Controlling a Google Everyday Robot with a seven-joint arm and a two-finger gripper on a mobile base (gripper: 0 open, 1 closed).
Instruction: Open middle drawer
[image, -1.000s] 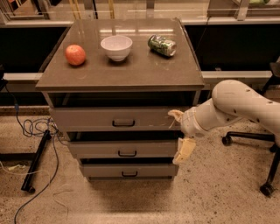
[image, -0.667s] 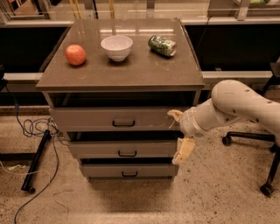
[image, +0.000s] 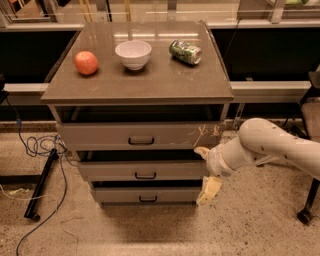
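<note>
Claw (image: 206, 171) agape, seemingly against middle drawer (image: 115, 171)

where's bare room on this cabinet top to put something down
The front half of the cabinet top, in front of the apple, bowl and can, is bare. The back strip is bare too. The gripper sits at the middle drawer's right end, fingers open.

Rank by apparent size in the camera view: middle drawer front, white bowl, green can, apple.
1. middle drawer front
2. white bowl
3. green can and apple: too alike to rank
The gripper: open, beside that drawer's right end.
</note>
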